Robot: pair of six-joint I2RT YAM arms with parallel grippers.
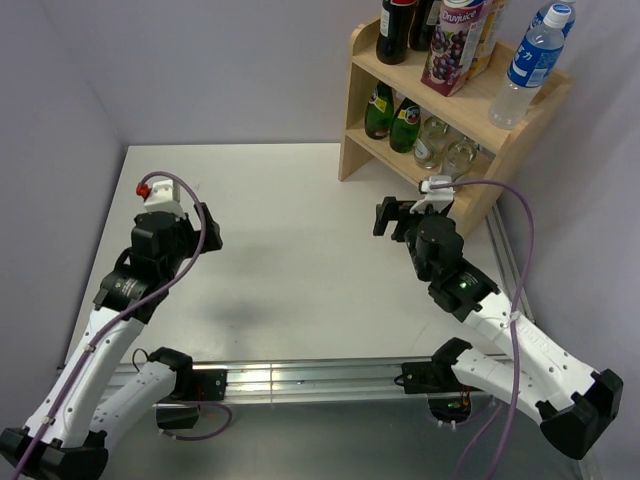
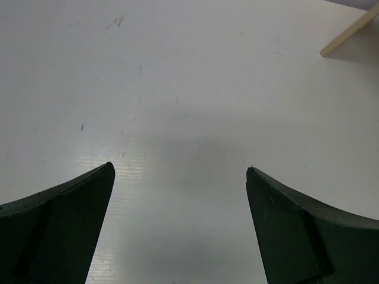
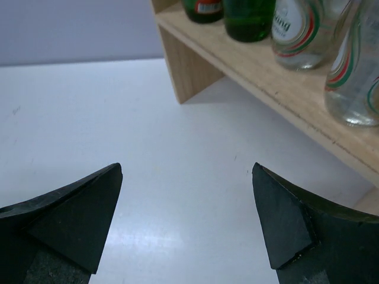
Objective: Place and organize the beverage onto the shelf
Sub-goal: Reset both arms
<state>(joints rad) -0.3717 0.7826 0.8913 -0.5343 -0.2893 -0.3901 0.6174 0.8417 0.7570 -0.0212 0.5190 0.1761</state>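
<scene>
The wooden shelf [image 1: 520, 125] stands at the table's far right. Its top tier holds two dark cola bottles [image 1: 396, 32], a purple juice carton [image 1: 455, 42] with a second carton behind it, and two water bottles [image 1: 530, 62]. Its lower tier holds two green bottles [image 1: 392, 115] and two clear bottles [image 1: 445, 148]. My right gripper [image 1: 393, 215] is open and empty just in front of the shelf; its wrist view shows the lower board [image 3: 266, 77], green bottles [image 3: 249, 18] and clear bottles [image 3: 296, 29]. My left gripper [image 1: 208, 232] is open and empty over the left table.
The white table [image 1: 290, 250] is walled on the left and at the back. A metal rail [image 1: 300, 375] runs along the near edge between the arm bases. A corner of the shelf [image 2: 349, 32] shows at the top right of the left wrist view.
</scene>
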